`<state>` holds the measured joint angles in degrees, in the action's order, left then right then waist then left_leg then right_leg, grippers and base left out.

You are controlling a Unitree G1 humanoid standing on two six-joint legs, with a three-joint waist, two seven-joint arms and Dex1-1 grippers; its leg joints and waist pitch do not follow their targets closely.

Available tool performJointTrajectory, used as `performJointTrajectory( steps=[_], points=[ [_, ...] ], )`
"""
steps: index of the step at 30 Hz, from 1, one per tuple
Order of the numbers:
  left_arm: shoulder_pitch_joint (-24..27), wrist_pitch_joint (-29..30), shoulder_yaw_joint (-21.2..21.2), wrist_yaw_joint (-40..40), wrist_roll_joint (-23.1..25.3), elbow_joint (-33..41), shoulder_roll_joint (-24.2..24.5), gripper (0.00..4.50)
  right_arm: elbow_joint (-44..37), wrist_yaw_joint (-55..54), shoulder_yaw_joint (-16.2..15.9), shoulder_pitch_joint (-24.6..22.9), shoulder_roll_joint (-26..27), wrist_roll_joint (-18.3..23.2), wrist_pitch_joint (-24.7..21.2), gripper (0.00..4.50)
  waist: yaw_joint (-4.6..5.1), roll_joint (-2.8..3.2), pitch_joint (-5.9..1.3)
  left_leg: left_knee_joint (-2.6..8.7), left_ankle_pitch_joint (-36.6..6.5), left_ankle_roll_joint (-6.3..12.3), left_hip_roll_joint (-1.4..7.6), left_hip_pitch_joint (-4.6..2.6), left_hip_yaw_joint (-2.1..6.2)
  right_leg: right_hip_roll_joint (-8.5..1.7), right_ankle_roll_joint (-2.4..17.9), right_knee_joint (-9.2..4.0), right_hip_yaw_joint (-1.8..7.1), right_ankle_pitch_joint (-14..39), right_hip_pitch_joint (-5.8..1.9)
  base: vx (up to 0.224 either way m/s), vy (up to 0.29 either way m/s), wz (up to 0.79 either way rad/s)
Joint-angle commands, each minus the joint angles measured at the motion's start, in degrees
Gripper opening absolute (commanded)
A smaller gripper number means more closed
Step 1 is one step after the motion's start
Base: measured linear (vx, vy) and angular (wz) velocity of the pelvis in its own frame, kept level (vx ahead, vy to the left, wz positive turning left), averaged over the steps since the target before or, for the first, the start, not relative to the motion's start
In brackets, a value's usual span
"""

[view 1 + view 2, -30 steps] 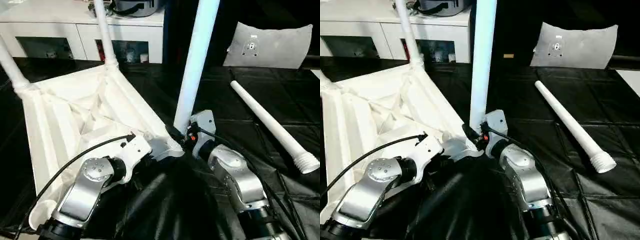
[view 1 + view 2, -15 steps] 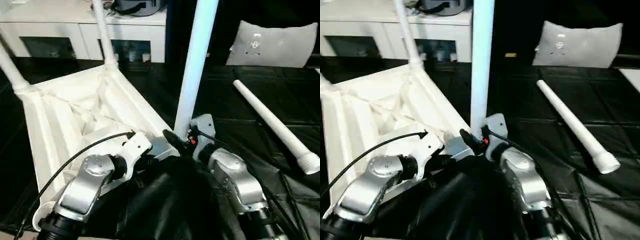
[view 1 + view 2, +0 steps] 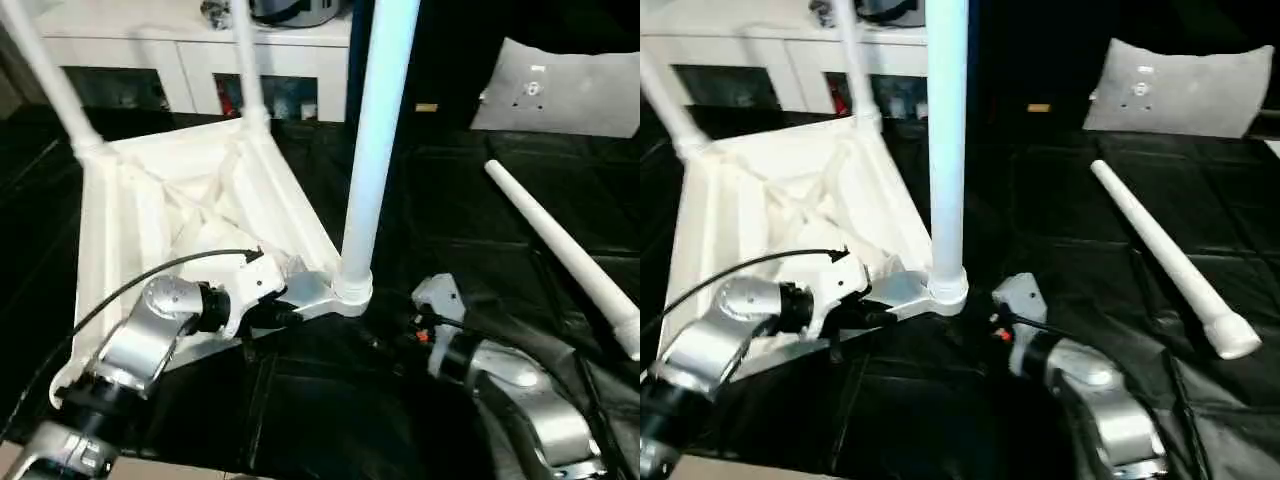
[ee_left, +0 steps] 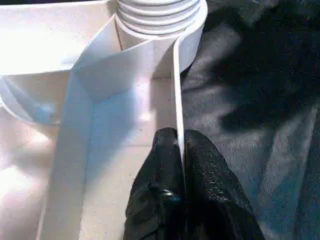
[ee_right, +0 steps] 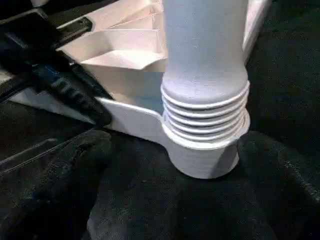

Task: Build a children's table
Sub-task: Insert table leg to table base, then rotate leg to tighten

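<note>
The white children's table top (image 3: 180, 215) lies upside down on black sheeting. Three of its legs stand upright in corner sockets. The nearest leg (image 3: 372, 150) stands with its threaded end in the near corner socket (image 5: 202, 155). A further loose leg (image 3: 560, 250) lies on the sheeting to the right. My left gripper (image 4: 179, 137) is shut on the thin rim wall (image 4: 176, 90) of the table top, just beside that socket. My right gripper (image 3: 395, 335) sits just short of the socket, open, with its fingers (image 5: 70, 170) spread wide on either side and touching nothing.
A white cabinet (image 3: 200, 60) with glass doors runs along the back. A grey-white cushion (image 3: 570, 90) leans at the back right. Crumpled black sheeting (image 3: 330, 410) covers the ground around my arms.
My right gripper has let go of the near leg, opened wide and drawn back from it. The leg stays standing in its socket. The camera has shifted.
</note>
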<state>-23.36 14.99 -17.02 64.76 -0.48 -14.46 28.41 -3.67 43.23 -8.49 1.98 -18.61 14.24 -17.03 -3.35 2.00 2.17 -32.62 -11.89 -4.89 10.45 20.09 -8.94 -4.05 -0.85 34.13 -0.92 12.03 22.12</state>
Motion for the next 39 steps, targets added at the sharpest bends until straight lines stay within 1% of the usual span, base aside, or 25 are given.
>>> performJointTrajectory(
  steps=[1,3,7,8,9,12,14,15,18,19,20,21,22,23,24,25,27,28,29,30,31,34,36,38,39],
  points=[
    [-1.7,-4.5,-2.9,7.2,-0.7,-1.9,1.1,0.00,-2.1,3.2,1.2,-0.2,-2.2,1.9,-0.5,4.47,-0.13,0.27,-3.08,3.06,-4.8,3.59,1.53,-0.02,-0.09,-2.51,14.4,-2.71,1.53,-4.6,-2.72,0.000,0.000,0.00],
    [-2.5,-6.3,-3.7,9.5,-0.9,-3.4,1.6,0.00,-2.0,4.9,1.5,0.4,-3.6,2.4,-0.3,4.47,-0.33,0.28,-3.03,3.08,-5.8,3.88,1.69,-0.18,-0.14,-2.63,14.9,-2.77,1.49,-3.8,-2.59,0.000,0.000,0.00],
    [-4.1,-8.8,-4.9,13.0,-0.9,-5.6,1.9,0.00,0.0,8.4,1.6,3.3,-5.8,2.4,1.0,4.47,-0.71,0.32,-2.99,3.12,-6.9,3.40,1.83,-0.20,-0.13,-2.83,15.6,-2.67,1.37,-1.9,-2.61,0.000,0.000,0.00],
    [-4.6,-9.6,-5.2,14.0,-0.9,-6.3,1.9,0.00,0.3,9.4,1.4,4.2,-6.3,2.7,0.8,4.47,-0.87,0.51,-2.97,3.14,-7.2,3.20,1.88,-0.26,-0.12,-2.86,15.6,-2.67,1.37,-1.5,-2.56,0.000,0.000,0.00],
    [-5.3,-10.4,-5.7,15.0,-0.7,-7.0,2.0,0.00,0.8,10.6,0.9,5.6,-6.7,2.7,1.0,4.47,-1.05,0.26,-2.98,3.11,-7.6,3.07,1.95,-0.32,-0.17,-2.92,15.7,-2.67,1.42,-1.0,-2.59,0.000,0.000,0.00],
    [-6.1,-11.3,-6.1,16.3,-0.6,-7.8,2.0,0.00,1.7,12.4,0.0,7.5,-7.4,2.5,1.3,4.47,-1.43,0.35,-2.96,3.06,-7.9,2.67,2.03,-0.39,-0.24,-3.02,15.8,-2.56,1.47,-0.5,-2.46,0.000,0.000,0.00],
    [-6.6,-12.7,-6.4,17.3,-0.5,-8.6,1.9,0.00,3.2,14.2,-1.7,9.1,-8.1,1.1,2.6,4.47,-1.68,0.36,-3.06,2.95,-7.5,2.48,1.96,-0.30,-0.24,-2.97,15.8,-2.43,1.41,-1.2,-2.56,0.000,0.000,0.00],
    [-6.8,-13.3,-6.6,17.7,-0.5,-9.1,1.8,0.00,3.8,14.9,-2.3,9.7,-8.3,0.7,3.2,4.47,-1.63,0.32,-3.04,2.92,-7.3,2.33,1.91,-0.08,-0.19,-2.97,15.8,-2.31,1.37,-1.6,-2.66,0.000,0.000,0.00],
    [-6.8,-14.0,-7.0,18.5,-0.5,-9.0,1.7,0.00,5.2,16.4,-3.2,11.2,-8.2,0.5,3.3,4.47,-1.62,0.31,-2.93,3.01,-9.2,1.87,1.97,-0.09,-0.15,-3.12,15.7,-2.48,1.39,1.0,-2.61,0.000,0.000,0.00],
    [-6.8,-14.0,-7.0,18.5,-0.5,-9.0,1.7,0.00,5.3,16.5,-3.2,11.3,-8.1,0.5,3.3,4.47,-1.60,0.09,-2.89,3.04,-9.7,1.83,1.98,-0.07,-0.17,-3.08,15.6,-2.52,1.38,1.7,-2.62,0.000,0.000,0.00],
    [-6.8,-14.0,-7.0,18.5,-0.5,-9.0,1.7,0.00,5.3,16.5,-3.2,11.3,-8.1,0.5,3.3,4.47,-1.59,0.18,-2.83,3.14,-10.3,1.66,2.00,-0.07,-0.12,-3.13,15.5,-2.58,1.42,2.9,-2.59,0.000,0.000,0.00],
    [-6.8,-14.3,-7.1,18.8,-0.6,-9.0,1.6,0.00,5.9,17.2,-3.5,11.8,-8.0,0.6,3.4,4.30,-1.56,0.19,-2.80,3.16,-10.7,1.53,2.03,-0.14,-0.13,-3.18,15.3,-2.66,1.47,3.9,-2.54,0.000,0.000,0.00],
    [-6.9,-14.7,-7.2,18.7,-0.4,-9.2,1.6,0.00,6.1,18.3,-4.3,12.1,-8.3,0.4,3.3,4.30,-1.59,-0.22,-2.83,3.13,-10.5,1.65,2.01,-0.04,-0.12,-3.20,15.3,-2.59,1.48,4.3,-2.59,0.000,0.000,0.00],
    [-7.1,-15.3,-7.4,18.8,-0.2,-9.6,1.6,0.00,6.5,19.7,-5.4,12.4,-8.6,0.0,3.5,4.30,-1.62,-0.10,-2.83,3.13,-10.4,1.71,2.03,-0.05,-0.12,-3.22,15.2,-2.66,1.49,4.6,-2.55,0.000,0.000,0.00],
    [-7.1,-15.4,-7.4,18.8,-0.2,-9.7,1.6,0.00,6.5,19.8,-5.5,12.4,-8.6,-0.1,3.6,4.17,-1.60,0.01,-2.83,3.13,-10.3,1.71,2.07,-0.04,-0.11,-3.21,15.2,-2.65,1.47,4.5,-2.52,0.000,0.000,0.00],
    [-7.1,-15.7,-7.4,19.0,-0.2,-9.8,1.7,0.00,7.0,20.2,-6.2,12.6,-8.7,-0.5,4.0,4.02,-1.66,-0.11,-2.95,3.00,-9.0,1.89,2.08,-0.05,-0.15,-3.16,15.3,-2.48,1.47,2.7,-2.53,0.000,0.000,0.00],
    [-7.2,-16.1,-7.5,19.1,-0.1,-10.2,1.7,0.00,7.8,20.2,-6.4,13.0,-8.5,-0.7,4.5,3.83,-1.69,-0.15,-3.01,2.91,-8.2,2.11,2.03,0.01,-0.18,-3.10,15.6,-2.31,1.42,1.3,-2.53,0.000,0.000,0.00],
    [-7.3,-16.2,-7.5,19.1,-0.1,-10.3,1.7,0.00,8.0,20.3,-6.5,13.1,-8.5,-0.7,4.5,3.83,-1.67,-0.15,-2.99,2.90,-8.0,2.27,1.98,0.07,-0.18,-3.07,15.6,-2.30,1.39,0.9,-2.58,0.000,0.000,0.00],
    [-7.3,-16.4,-7.5,19.1,0.0,-10.5,1.7,0.00,8.2,20.3,-6.6,13.3,-8.4,-0.7,4.6,3.72,-1.70,-0.06,-3.02,2.89,-7.9,2.28,1.98,0.07,-0.15,-3.08,15.6,-2.26,1.36,0.8,-2.61,0.000,0.000,0.00],
    [-7.4,-16.6,-7.6,19.1,0.0,-10.7,1.7,0.00,8.6,20.5,-6.6,13.6,-8.2,-0.5,4.5,3.64,-1.62,-0.28,-3.00,2.87,-8.1,2.45,1.99,0.02,-0.23,-3.04,15.7,-2.30,1.36,0.9,-2.55,0.000,0.000,0.00],
    [-7.5,-16.8,-7.6,19.1,0.1,-10.8,1.7,0.00,8.8,20.6,-6.6,13.7,-8.1,-0.4,4.4,3.56,-1.67,-0.15,-2.92,2.91,-8.8,2.42,2.00,0.00,-0.26,-3.09,15.8,-2.39,1.37,2.0,-2.48,0.000,0.000,0.00],
    [-7.5,-17.1,-7.6,18.9,0.2,-11.1,1.7,0.00,9.2,20.9,-6.7,13.9,-8.1,-0.5,4.4,3.44,-1.68,-0.21,-2.81,3.09,-9.8,1.99,2.09,-0.01,-0.23,-3.17,15.4,-2.59,1.44,4.3,-2.46,0.000,0.000,0.00],
    [-7.4,-17.1,-7.6,18.8,0.2,-11.1,1.7,0.00,9.4,21.1,-6.7,14.0,-8.0,-0.5,4.4,3.14,-1.67,-0.27,-2.82,3.09,-9.8,1.91,2.11,-0.05,-0.22,-3.17,15.3,-2.57,1.45,4.5,-2.44,0.000,0.000,0.00],
    [-7.4,-17.4,-7.6,18.8,0.3,-11.3,1.8,0.00,9.7,21.4,-6.9,14.2,-8.0,-0.3,4.2,3.12,-1.67,-0.23,-2.83,3.04,-9.5,2.04,2.11,-0.04,-0.24,-3.13,15.4,-2.52,1.45,3.7,-2.41,0.000,0.000,0.00],
    [-7.4,-17.6,-7.6,18.8,0.4,-11.4,1.8,0.00,9.8,21.7,-6.9,14.3,-8.0,-0.1,4.1,2.99,-1.69,-0.26,-2.81,3.07,-9.4,2.08,2.11,0.00,-0.23,-3.13,15.4,-2.52,1.45,3.6,-2.42,0.000,0.000,0.00]
  ],
)
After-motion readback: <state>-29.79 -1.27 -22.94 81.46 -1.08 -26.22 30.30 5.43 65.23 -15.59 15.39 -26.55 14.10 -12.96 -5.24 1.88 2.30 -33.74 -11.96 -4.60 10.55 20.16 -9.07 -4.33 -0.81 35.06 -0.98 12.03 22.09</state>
